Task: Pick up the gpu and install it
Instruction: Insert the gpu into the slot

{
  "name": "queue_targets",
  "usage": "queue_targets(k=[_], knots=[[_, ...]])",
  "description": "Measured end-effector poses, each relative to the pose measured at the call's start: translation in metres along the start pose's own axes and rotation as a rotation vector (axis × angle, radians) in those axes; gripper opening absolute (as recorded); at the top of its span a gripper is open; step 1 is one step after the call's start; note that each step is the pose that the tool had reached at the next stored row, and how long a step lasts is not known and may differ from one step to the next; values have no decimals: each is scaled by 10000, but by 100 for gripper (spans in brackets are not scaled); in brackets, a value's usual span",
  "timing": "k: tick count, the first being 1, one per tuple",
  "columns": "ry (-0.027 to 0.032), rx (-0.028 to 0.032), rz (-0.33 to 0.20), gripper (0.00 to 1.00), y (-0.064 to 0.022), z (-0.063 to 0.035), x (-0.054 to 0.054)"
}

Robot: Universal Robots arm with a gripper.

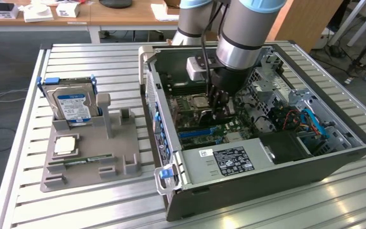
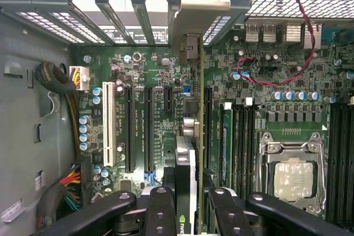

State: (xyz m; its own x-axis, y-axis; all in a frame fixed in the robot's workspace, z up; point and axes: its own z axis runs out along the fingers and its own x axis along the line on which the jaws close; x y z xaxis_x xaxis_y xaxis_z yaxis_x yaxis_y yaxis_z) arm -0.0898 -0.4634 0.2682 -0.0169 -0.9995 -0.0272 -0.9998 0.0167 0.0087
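Note:
My gripper (image 1: 220,106) is lowered inside the open computer case (image 1: 335,162), over the motherboard (image 1: 199,125). It is shut on the gpu (image 2: 186,186), a thin dark card seen edge-on between the black fingers (image 2: 160,211). The card's silvery end bracket (image 2: 194,15) reaches the blue-clipped rear slot openings of the case. The card stands beside the two long black expansion slots (image 2: 148,131) and a white slot (image 2: 108,131). Whether its lower edge sits in a slot is hidden. In the exterior view the gpu (image 1: 224,112) shows as a dark shape under the wrist.
A grey holder (image 1: 122,143) at the exterior view's left carries a silver hard drive (image 1: 74,102), a processor chip (image 1: 65,143) and a RAM stick (image 1: 81,161). In the case are a CPU socket (image 2: 293,178), RAM slots, the power supply (image 1: 230,160) and cable bundles (image 2: 61,81).

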Motion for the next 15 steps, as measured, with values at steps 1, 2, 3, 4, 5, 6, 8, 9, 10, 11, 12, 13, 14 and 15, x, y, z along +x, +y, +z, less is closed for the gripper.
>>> queue_targets(k=[1,2,3,4,5,6,8,9,10,11,12,13,14,15], knots=[[0,0,0,28,5,1,0],[1,-1,0,28,8,1,0],[1,-1,-1,28,9,1,0],[0,-1,0,28,11,1,0],[0,0,-1,28,12,1,0],[0,-1,-1,28,12,1,1],[1,-1,0,28,12,1,1],[1,-1,0,28,14,1,1],[2,6,3,28,18,1,1],[1,10,0,28,18,1,1],[0,12,-1,28,19,1,1],[0,16,-1,28,21,1,1],[0,16,-1,28,22,1,1],[0,16,0,28,22,1,1]])
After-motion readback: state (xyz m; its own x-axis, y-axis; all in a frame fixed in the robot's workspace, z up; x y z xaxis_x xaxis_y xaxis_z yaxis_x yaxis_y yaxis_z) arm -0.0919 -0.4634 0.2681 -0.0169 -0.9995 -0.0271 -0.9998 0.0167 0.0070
